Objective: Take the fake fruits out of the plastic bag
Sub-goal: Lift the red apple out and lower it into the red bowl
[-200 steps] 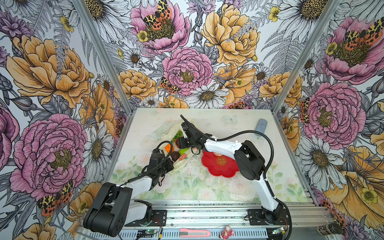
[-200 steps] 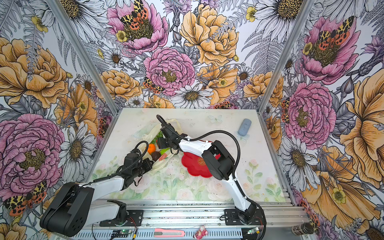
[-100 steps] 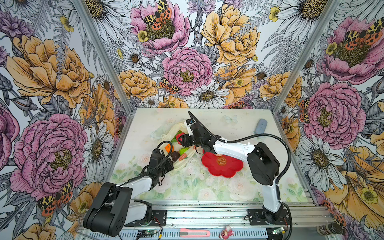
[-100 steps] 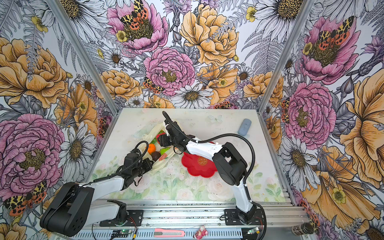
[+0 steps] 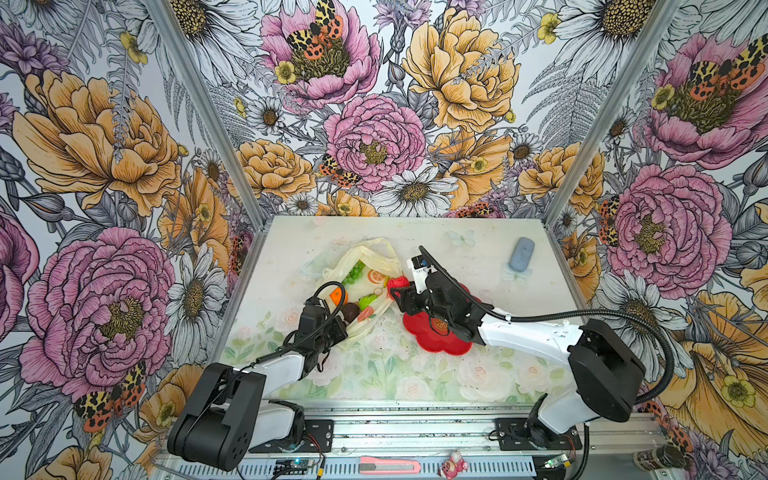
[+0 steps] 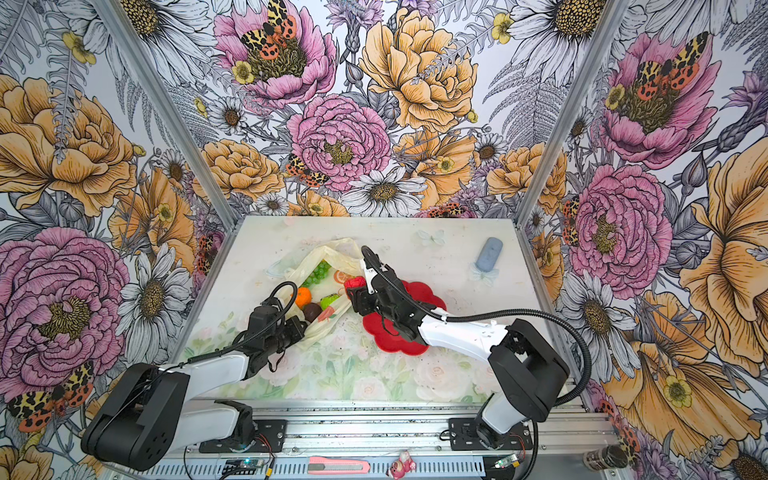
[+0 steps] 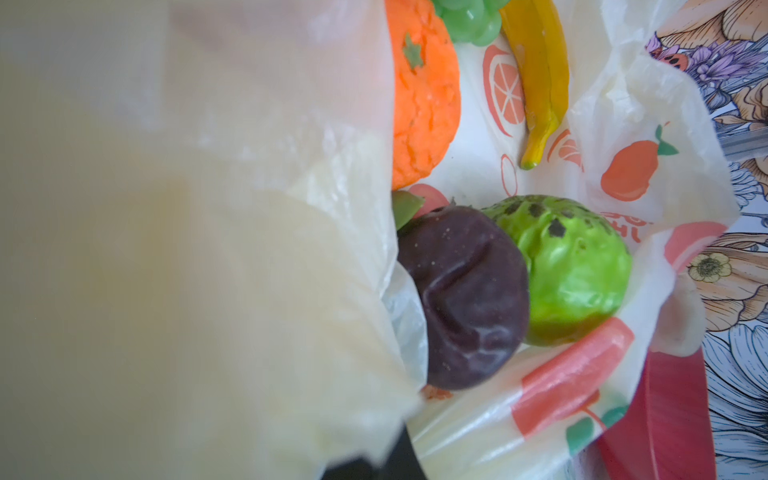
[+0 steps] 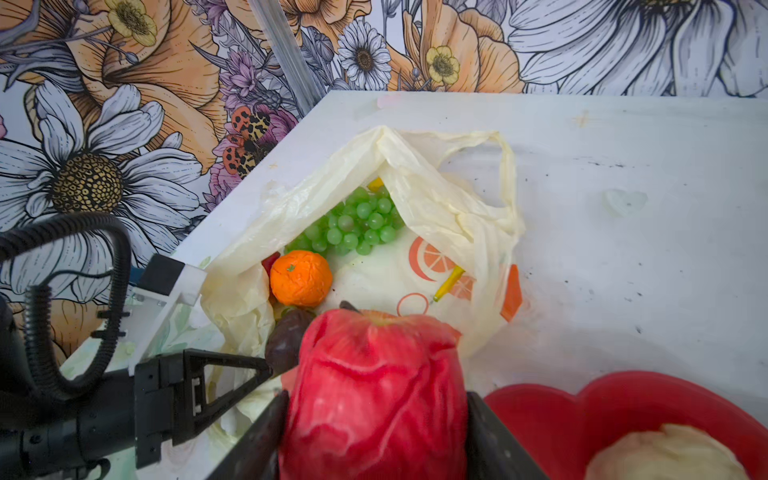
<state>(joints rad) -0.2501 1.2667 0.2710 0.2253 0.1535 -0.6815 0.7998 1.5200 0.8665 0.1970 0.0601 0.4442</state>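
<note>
Tabletop: right gripper tight round red apple, left gripper tight on plastic bag

one plastic bag, one red apple, one orange, one green grape bunch, one banana, one dark purple fruit, one green round fruit, one cream fruit, one red plate, one grey-blue bar

A robot test booth, lab-like: flower-print walls on metal posts, two robot arms bolted to a slotted rail.
</note>
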